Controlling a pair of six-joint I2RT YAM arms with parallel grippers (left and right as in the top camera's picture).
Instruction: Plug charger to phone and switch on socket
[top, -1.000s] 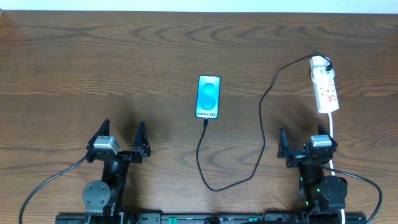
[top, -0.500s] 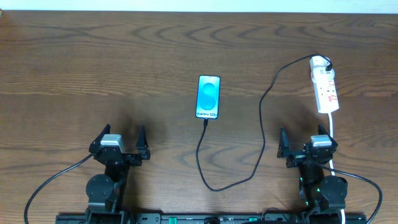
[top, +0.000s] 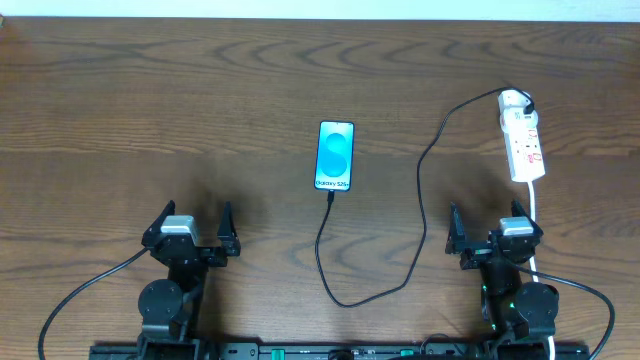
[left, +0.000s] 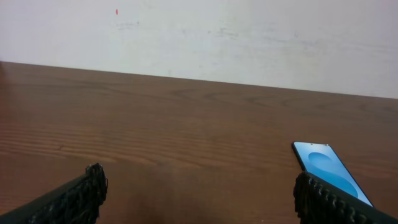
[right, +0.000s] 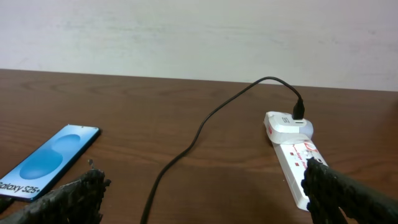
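The phone lies screen up at the table's middle, blue swirl screen lit; it also shows in the left wrist view and the right wrist view. The black charger cable runs from the phone's near end in a loop to the white adapter plugged into the far end of the white socket strip. The cable, adapter and strip show in the right wrist view. My left gripper is open and empty at front left. My right gripper is open and empty, just in front of the strip.
The strip's thick white cord runs toward the front edge past my right gripper. A white wall stands behind the far table edge.
My left gripper has drawn back slightly toward the front edge. The phone, cable, strip and right gripper have not moved.
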